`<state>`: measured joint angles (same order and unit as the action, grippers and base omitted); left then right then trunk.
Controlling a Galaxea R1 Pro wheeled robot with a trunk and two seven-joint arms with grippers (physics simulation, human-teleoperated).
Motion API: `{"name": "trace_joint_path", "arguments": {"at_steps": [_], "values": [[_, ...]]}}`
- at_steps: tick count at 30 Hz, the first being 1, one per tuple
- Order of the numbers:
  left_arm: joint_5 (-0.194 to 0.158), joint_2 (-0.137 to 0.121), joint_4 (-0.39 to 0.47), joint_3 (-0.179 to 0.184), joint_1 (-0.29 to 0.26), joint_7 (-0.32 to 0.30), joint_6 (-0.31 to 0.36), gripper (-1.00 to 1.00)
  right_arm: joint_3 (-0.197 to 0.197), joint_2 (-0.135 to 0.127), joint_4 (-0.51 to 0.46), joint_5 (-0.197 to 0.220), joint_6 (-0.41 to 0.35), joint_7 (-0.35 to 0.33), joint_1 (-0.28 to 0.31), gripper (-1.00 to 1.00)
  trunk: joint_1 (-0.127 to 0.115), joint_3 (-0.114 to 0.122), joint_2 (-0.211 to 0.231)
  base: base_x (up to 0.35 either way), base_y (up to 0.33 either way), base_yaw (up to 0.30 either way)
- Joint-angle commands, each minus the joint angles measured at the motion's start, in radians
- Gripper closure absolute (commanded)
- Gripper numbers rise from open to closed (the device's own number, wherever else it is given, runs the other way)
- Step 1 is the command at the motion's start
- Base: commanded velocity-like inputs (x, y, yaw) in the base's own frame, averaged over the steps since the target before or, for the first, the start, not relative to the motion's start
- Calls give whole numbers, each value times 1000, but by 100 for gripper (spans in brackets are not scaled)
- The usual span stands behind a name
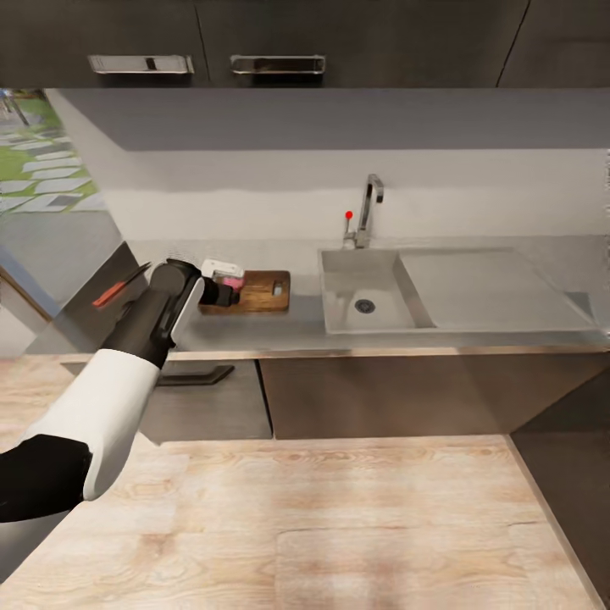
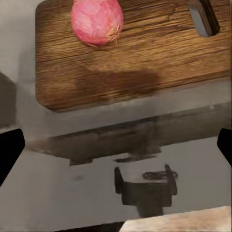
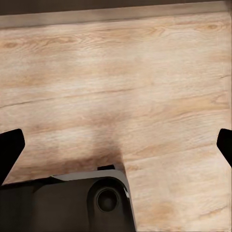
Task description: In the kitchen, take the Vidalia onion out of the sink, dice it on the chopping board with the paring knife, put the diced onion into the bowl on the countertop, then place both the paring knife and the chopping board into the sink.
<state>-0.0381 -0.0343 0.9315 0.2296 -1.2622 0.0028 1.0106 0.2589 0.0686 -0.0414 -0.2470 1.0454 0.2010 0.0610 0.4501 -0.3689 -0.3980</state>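
onion (image 2: 97, 21): already on board (image 2: 130, 58)
L gripper (image 2: 116, 145): fingers wide, empty
next: fetch knife (image 1: 120, 285), grip handle squarely, blade away

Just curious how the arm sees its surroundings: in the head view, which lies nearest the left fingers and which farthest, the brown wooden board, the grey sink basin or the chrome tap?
1. Brown wooden chopping board, right beside the left fingers.
2. Grey sink basin, further right.
3. Chrome tap, behind the sink.
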Motion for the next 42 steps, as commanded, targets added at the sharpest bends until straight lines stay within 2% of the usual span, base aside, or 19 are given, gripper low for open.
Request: {"name": "trace_joint_path", "arguments": {"at_steps": [1, 19, 27, 33, 36, 38, 39, 40, 41, 42], "values": [[-3, -1, -3, 3, -1, 0, 4, -100, 5, 0, 0, -11, 2, 8, 0, -100, 0, -2, -2, -335, 0, 0], [-5, 1, -35, 4, 0, 0, 4, -100, 5, 0, 0, -11, 2, 8, 0, -100, 0, -2, -2, -335, 0, 0], [-7, 3, -147, 4, 0, 0, 2, -100, 5, -1, 0, -11, 2, 8, 0, -100, 0, -2, -2, -138, 0, 0], [-9, 4, -313, 4, 1, -6, -8, -100, 5, -1, 0, -11, 2, 8, 0, -100, 0, -2, -2, -8, 0, 0], [-11, 7, -411, 4, 1, -8, -62, -100, 5, -1, 0, -11, 2, 8, 0, -100, 0, -2, -2, 0, 0, 0], [-20, 13, -539, 3, 1, -10, -149, -100, 5, -2, 0, -11, 2, 8, 0, -100, 0, -2, -2, 0, 0, 0], [-26, 21, -625, 3, 1, -11, -214, -100, 5, -2, 0, -11, 2, 8, 0, -100, 0, -2, -2, 0, 0, 0], [-33, 35, -741, 2, 1, -11, -327, -100, 5, -2, 0, -11, 2, 8, 0, -100, 0, -2, -2, 0, 0, 0], [-41, 54, -877, 2, 2, -10, -504, -100, 5, -3, 0, -11, 2, 7, 0, -100, 0, -2, -2, 0, 0, 0], [-44, 61, -924, 1, 8, -8, -603, -100, 5, -4, 0, -11, 2, 5, 0, -100, 0, -2, -2, 0, 0, 0]]}}
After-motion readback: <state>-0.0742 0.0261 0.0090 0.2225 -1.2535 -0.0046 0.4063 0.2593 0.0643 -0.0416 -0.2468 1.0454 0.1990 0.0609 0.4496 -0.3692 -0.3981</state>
